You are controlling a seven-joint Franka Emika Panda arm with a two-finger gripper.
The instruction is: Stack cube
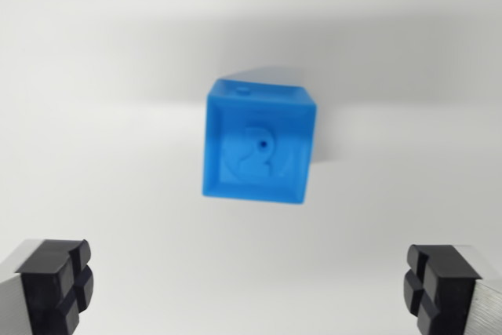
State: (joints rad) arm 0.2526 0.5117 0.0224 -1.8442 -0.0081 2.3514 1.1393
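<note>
A blue cube [257,147] with a raised "2" on its top face sits on the white surface near the middle of the wrist view. It looks slightly blurred. My gripper [247,288] is above and nearer than the cube, open wide with nothing between its fingers. One black fingertip [59,280] shows at the bottom of the wrist view's left, the other fingertip [439,280] at the bottom of the wrist view's right. The cube lies beyond the gap between them, roughly centred.
A plain white surface [102,115] fills the view around the cube. A soft grey shadow band [376,84] runs across behind the cube.
</note>
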